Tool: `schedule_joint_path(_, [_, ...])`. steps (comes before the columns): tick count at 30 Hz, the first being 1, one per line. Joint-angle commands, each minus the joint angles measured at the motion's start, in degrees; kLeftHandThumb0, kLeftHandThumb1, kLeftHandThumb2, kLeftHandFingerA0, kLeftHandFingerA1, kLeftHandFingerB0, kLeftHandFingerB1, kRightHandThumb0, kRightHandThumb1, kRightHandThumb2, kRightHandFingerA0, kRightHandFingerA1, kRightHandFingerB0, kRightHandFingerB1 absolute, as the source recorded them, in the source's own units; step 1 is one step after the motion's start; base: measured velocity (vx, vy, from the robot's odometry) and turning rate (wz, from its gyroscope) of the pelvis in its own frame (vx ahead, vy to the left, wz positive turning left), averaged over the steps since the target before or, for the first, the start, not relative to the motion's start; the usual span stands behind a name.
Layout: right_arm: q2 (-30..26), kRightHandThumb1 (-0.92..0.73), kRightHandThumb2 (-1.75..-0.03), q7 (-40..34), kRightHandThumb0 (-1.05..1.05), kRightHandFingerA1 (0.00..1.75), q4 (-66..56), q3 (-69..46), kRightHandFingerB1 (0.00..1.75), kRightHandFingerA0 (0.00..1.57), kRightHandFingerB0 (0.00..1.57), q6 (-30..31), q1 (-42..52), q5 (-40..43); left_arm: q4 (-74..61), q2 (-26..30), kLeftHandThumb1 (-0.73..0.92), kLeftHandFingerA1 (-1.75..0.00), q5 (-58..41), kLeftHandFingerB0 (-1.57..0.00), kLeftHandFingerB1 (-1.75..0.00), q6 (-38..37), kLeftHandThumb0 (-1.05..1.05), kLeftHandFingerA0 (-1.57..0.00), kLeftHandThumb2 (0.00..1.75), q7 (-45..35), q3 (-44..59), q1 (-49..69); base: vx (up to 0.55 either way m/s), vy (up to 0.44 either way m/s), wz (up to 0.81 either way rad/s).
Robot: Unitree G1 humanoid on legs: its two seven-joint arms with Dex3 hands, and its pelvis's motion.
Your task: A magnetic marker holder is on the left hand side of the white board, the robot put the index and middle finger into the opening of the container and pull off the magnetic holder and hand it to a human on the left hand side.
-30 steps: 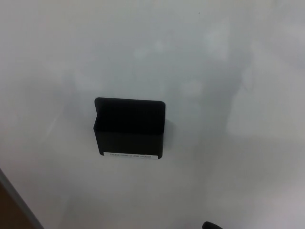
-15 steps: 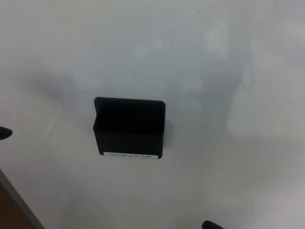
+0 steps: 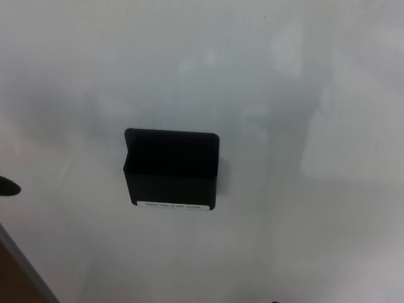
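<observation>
The black magnetic marker holder (image 3: pixel 172 170) was found fixed to the white board (image 3: pixel 303 95), empty, its opening facing up and a small label along its lower front edge. Only a dark tip of the left hand (image 3: pixel 7 186) showed at the frame edge, well apart from it; finger state could not be determined, and the right hand was not in view. It appeared rigid, light and smooth, held by magnet alone, so hooking inside the top opening seemed soundest.

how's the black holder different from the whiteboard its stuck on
The holder is black and boxy, standing out with an open top; the whiteboard is white and flat. The holder is small and shows whole, while the whiteboard fills nearly the whole view. The holder carries a small white label strip; the whiteboard shows only faint smudges. Both are plain and touch each other.
</observation>
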Motion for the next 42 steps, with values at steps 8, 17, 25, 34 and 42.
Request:
schedule_joint_path(8, [0.9,-0.70,-0.62,1.6,-0.62,0.45,1.7,0.6,0.40,0.80,0.51,-2.5,0.3,0.8,-2.2,2.5,0.63,-0.32,10.8,-0.22,-0.29,4.4,-0.77,-0.20,0.60,-0.2,-7.1,-7.2,0.00,0.000,0.00])
schedule_joint_path(17, [0.8,-0.70,-0.62,1.0,-0.62,0.45,1.6,1.3,0.41,0.83,0.54,-2.4,0.6,0.5,-3.4,-0.4,0.62,-0.31,14.8,-0.22,-0.29,8.3,-0.73,-0.21,0.60,-0.3,-16.9,-15.8,0.00,0.000,0.00])
schedule_joint_path(25, [0.3,-0.69,-0.62,2.4,-0.63,0.45,2.9,1.2,0.41,0.80,0.55,-3.7,1.2,0.6,-6.9,-4.5,0.64,-0.30,19.5,-0.23,-0.28,13.0,-0.76,-0.21,0.59,-0.6,-23.9,-20.7,0.00,0.000,0.00])
schedule_joint_path(34, [0.1,-0.69,-0.63,3.4,-0.62,0.45,4.0,1.4,0.41,0.80,0.59,-5.0,2.5,0.6,-9.6,-5.9,0.64,-0.31,20.2,-0.23,-0.29,14.4,-0.74,-0.23,0.60,-0.7,-23.2,-19.7,0.00,0.000,0.00])
schedule_joint_path(42, [-0.2,-0.68,-0.62,4.5,-0.62,0.45,4.8,1.2,0.41,0.80,0.59,-5.0,2.3,1.1,-11.0,-4.9,0.65,-0.30,20.3,-0.21,-0.28,15.6,-0.77,-0.21,0.60,-2.2,-21.7,-21.8,0.00,0.000,0.00])
